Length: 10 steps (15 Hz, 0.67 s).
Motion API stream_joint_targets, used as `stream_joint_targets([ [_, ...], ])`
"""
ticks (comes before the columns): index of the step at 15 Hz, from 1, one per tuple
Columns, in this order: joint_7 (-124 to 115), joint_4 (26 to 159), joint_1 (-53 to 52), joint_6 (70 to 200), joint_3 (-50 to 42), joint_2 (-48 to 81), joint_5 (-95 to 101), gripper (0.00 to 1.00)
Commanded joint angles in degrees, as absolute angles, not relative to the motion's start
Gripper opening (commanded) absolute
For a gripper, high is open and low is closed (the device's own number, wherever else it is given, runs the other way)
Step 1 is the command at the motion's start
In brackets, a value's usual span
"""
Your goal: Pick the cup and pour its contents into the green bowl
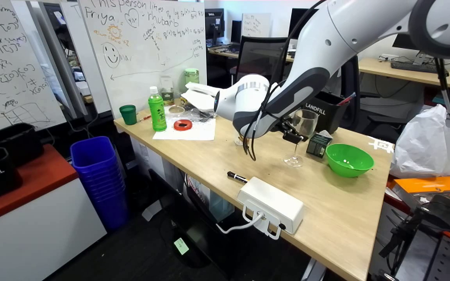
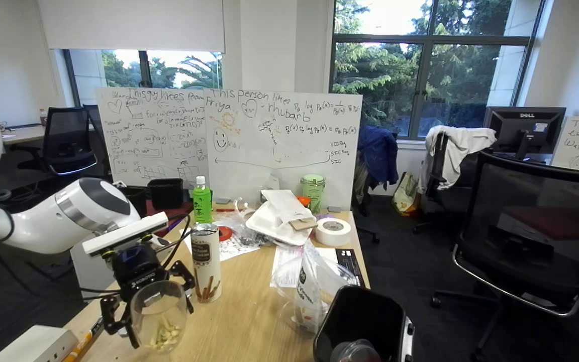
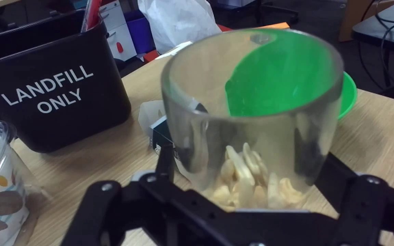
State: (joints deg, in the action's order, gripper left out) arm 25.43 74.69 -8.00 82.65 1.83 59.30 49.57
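1. Carrying the whole job, the wooden surface (image 1: pixel 326 210) lies beneath everything that matters here.
2. A black bin (image 3: pixel 94 118) marked LANDFILL ONLY stands to one side in the wrist view; the coming carry does best to bend away from it.
3. The green bowl (image 1: pixel 349 168) sits upright near an edge of the surface, ready to receive; only a short carry seems needed to reach it.
4. The tool (image 2: pixel 162 326) has its fingers (image 3: pixel 165 164) apart, one on each side of the wine glass (image 3: pixel 251 133); whether either touches it, I cannot tell. Grasping looks to be the step in hand, lined up but not yet made.
5. The wine glass stands upright, its foot (image 1: pixel 293 161) resting on the surface. Next comes, I judge, a gentle squeeze on its curved wall, then a straight lift.
6. A small dark carton (image 1: pixel 318 145) stands near the bowl, and the raised foot should clear it.
7. Pale, nut-like pieces (image 3: pixel 248 181) lie heaped low inside the glass; hold it level until above the bowl, then tilt slowly.
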Motion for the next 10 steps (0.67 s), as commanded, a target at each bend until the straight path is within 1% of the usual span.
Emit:
stream_joint_targets([
  [1,25.8,74.6,-8.3,80.9,1.6,59.4,50.6,1.0],
  [2,25.9,74.5,-8.2,80.7,1.6,59.5,50.6,0.91],
  [3,25.9,74.5,-8.1,80.5,1.7,59.5,50.5,0.74],
  [4,25.8,74.5,-8.1,80.4,1.8,59.4,50.5,0.66],
  [5,25.8,74.5,-8.1,80.4,1.8,59.4,50.5,0.64],
  [10,25.9,74.5,-8.0,80.3,1.9,59.3,50.3,0.64],
])
